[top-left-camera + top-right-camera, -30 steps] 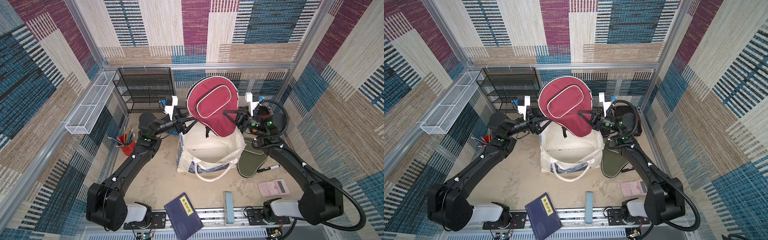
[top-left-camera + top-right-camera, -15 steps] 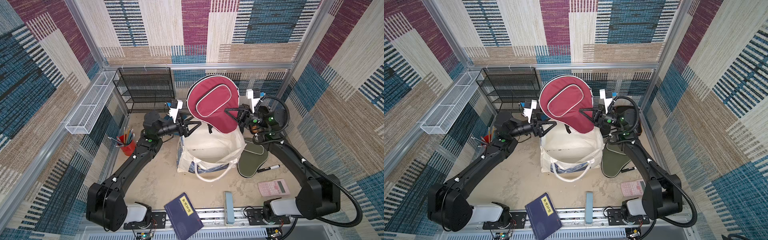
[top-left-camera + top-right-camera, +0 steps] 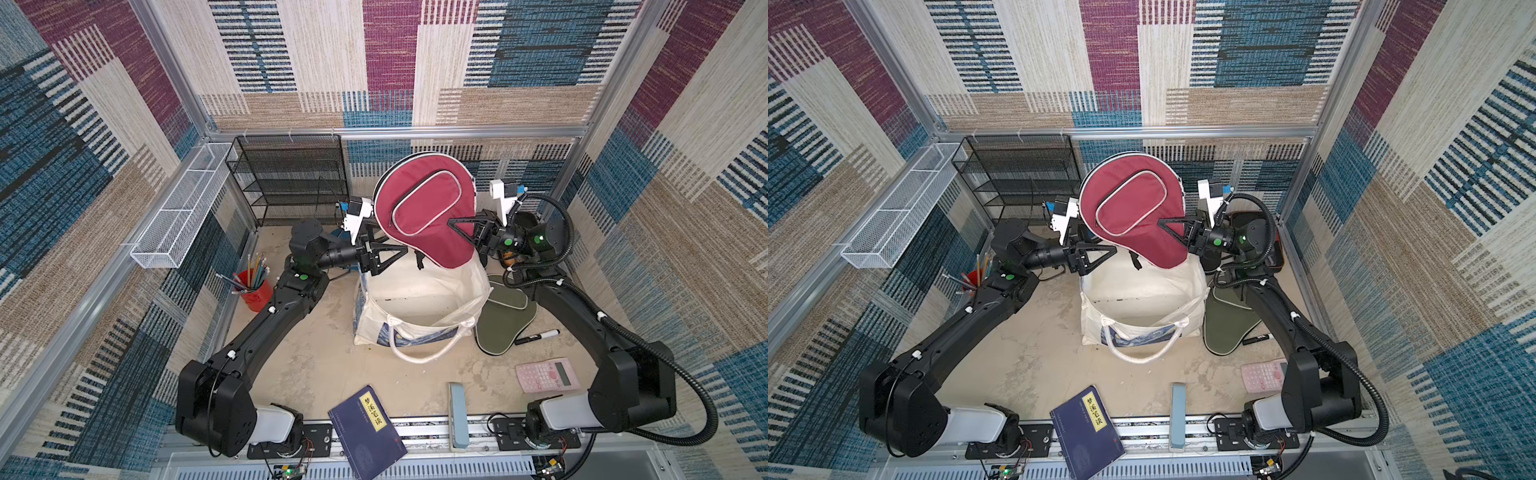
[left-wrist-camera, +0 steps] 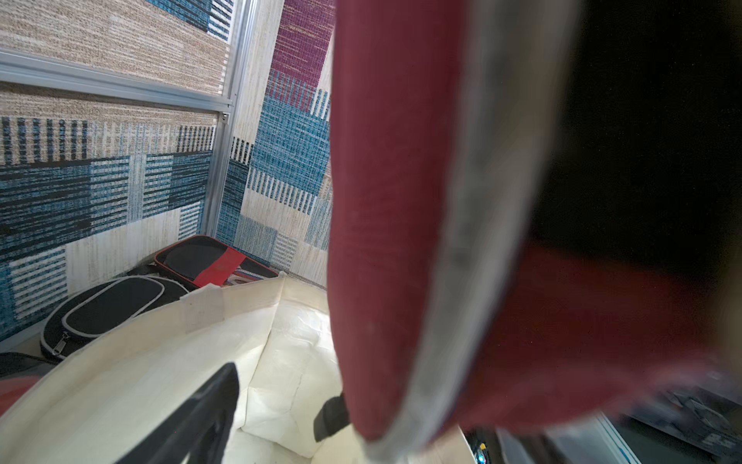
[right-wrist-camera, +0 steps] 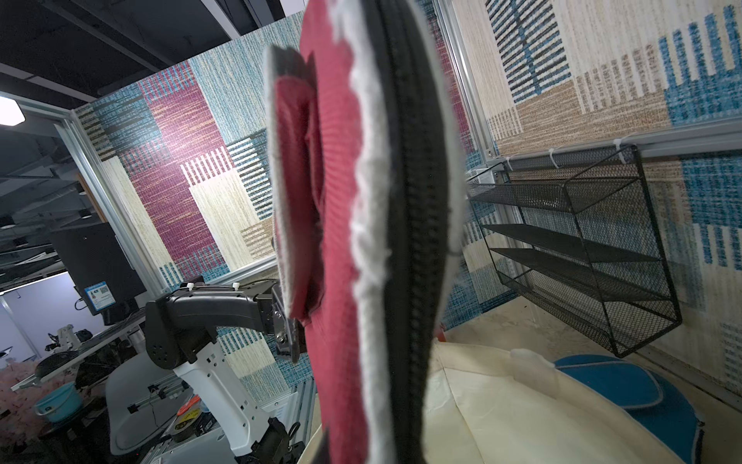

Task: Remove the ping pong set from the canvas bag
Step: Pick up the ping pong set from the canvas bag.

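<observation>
The maroon paddle cover (image 3: 419, 212) (image 3: 1129, 208) of the ping pong set hangs upright above the open canvas bag (image 3: 374, 320) (image 3: 1096, 328). My right gripper (image 3: 455, 224) (image 3: 1165, 226) is shut on the cover's right edge. My left gripper (image 3: 395, 255) (image 3: 1100, 259) stands open over the bag's left rim, its tips at the cover's lower left edge; whether they touch it I cannot tell. An olive cover (image 3: 500, 320) lies right of the bag. The left wrist view shows a black cover (image 4: 100, 309) and a red-banded black case (image 4: 208, 261) behind the bag. A blue cover (image 5: 626, 385) lies by the shelf.
A black wire shelf (image 3: 291, 178) stands at the back left and a white wire basket (image 3: 183, 208) hangs on the left wall. A red pencil cup (image 3: 253, 291) is left of the bag. A marker (image 3: 536, 336), pink calculator (image 3: 546, 374), blue book (image 3: 365, 428) and pale block (image 3: 457, 415) lie in front.
My left gripper has moved only a little, over the bag's rim, beside the maroon cover. The right gripper keeps the cover raised and has shifted only slightly.
</observation>
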Available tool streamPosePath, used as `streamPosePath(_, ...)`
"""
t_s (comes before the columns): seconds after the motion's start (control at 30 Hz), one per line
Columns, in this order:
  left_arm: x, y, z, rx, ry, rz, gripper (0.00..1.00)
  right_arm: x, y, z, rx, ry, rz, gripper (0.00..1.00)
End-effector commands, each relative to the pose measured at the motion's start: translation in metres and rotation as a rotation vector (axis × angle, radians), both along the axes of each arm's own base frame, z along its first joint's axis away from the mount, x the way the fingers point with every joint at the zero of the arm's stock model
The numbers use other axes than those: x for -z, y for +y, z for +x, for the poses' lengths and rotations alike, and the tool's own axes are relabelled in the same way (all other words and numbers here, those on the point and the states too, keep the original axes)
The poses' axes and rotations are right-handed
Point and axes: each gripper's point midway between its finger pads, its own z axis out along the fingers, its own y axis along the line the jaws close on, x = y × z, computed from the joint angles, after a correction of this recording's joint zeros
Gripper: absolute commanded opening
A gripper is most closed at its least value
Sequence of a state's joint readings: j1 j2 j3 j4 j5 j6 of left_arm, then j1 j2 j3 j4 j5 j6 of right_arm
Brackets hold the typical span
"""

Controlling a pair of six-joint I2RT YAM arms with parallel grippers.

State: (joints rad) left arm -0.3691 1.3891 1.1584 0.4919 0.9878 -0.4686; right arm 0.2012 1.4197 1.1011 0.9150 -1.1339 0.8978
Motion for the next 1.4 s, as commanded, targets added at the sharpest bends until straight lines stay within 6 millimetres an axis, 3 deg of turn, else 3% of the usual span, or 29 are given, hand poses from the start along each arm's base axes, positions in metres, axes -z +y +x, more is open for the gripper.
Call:
streamPosePath(0.0,-0.016,0.003,0.017,-0.089,-0.048,-0.045,0.83,-0.011,-0.002,-0.01,-0.014,-0.044,0.045,0.0)
streamPosePath(0.17,-0.028,0.0,0.029,-0.072,-0.027,-0.144,0.64,-0.006,0.003,-0.019,-0.031,-0.043,0.049,0.0)
streamPosePath(0.47,-0.052,-0.003,0.034,-0.034,-0.027,-0.202,0.0,0.001,0.012,-0.028,-0.06,-0.04,0.058,0.0)
streamPosePath(0.7,-0.076,0.004,0.021,-0.069,-0.074,-0.162,0.0,0.005,0.01,-0.03,-0.041,-0.044,0.061,0.0)
streamPosePath(0.83,-0.079,0.006,0.016,-0.076,-0.068,-0.141,0.0,0.006,0.01,-0.031,-0.039,-0.048,0.06,0.02)
streamPosePath(0.9,-0.082,0.007,0.013,-0.079,-0.074,-0.133,0.0,0.006,0.01,-0.032,-0.037,-0.054,0.055,0.34)
streamPosePath(1.0,-0.086,0.009,0.007,-0.078,-0.077,-0.104,0.0,0.009,0.01,-0.031,-0.026,-0.054,0.036,0.71)
streamPosePath(1.07,-0.09,0.012,0.001,-0.09,-0.089,-0.077,0.0,0.01,0.01,-0.029,-0.009,-0.059,0.023,0.87)
streamPosePath(1.2,-0.099,0.02,-0.009,-0.125,-0.12,-0.017,0.0,0.009,0.008,-0.028,0.007,-0.076,0.007,0.99)
streamPosePath(1.37,-0.11,0.038,-0.019,-0.214,-0.109,0.087,0.0,0.011,0.004,-0.025,0.034,-0.076,-0.022,0.99)
